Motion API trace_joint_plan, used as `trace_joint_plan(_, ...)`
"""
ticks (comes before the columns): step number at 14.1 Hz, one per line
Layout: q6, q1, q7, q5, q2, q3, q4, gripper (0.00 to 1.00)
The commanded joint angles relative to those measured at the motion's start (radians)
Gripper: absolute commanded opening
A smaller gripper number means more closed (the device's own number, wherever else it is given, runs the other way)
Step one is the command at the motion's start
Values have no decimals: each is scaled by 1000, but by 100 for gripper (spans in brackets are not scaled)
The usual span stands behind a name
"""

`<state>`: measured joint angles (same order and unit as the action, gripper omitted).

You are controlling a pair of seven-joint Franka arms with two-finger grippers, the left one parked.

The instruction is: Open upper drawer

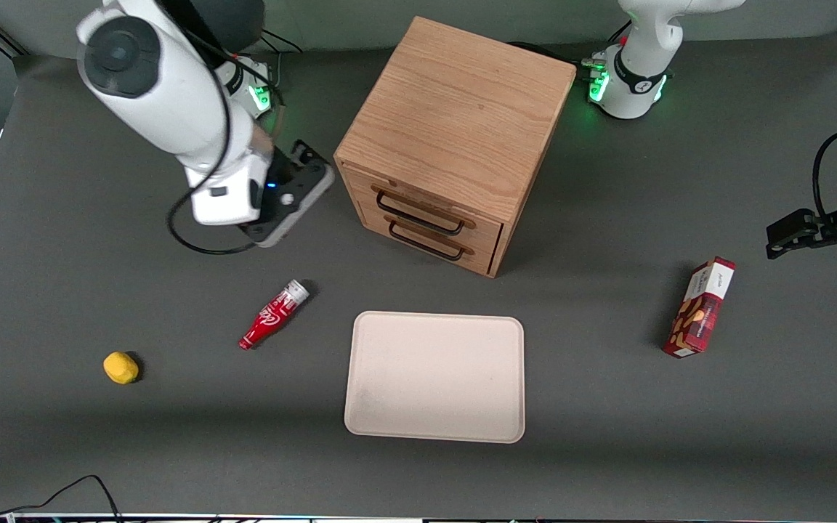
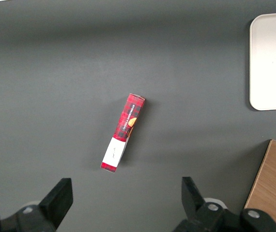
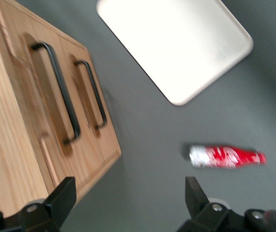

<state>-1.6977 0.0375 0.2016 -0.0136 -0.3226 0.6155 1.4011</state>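
Gripper (image 3: 128, 200), spread wide, hovers beside upper drawer (image 1: 424, 213); red bottle (image 1: 273, 314) lies nearby.

Hardly any readable print on the table

The red bottle (image 1: 272, 314), left of centre in the front view, carries white script too small to make out; the red plaid box (image 1: 701, 308) at right has a white panel with tiny, illegible lettering.
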Motion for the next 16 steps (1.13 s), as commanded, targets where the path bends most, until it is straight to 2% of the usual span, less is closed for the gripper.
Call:
trace_joint_plan(1,-83,38,12,-22,-93,7,-22,100)
trace_joint_plan(3,-137,47,10,-26,-137,29,-22,100)
trace_joint_plan(5,-192,87,6,-61,-179,38,-22,100)
trace_joint_plan(9,-255,139,-47,-63,-243,43,-22,100)
trace_joint_plan(16,-372,140,-44,-68,-251,49,75,100)
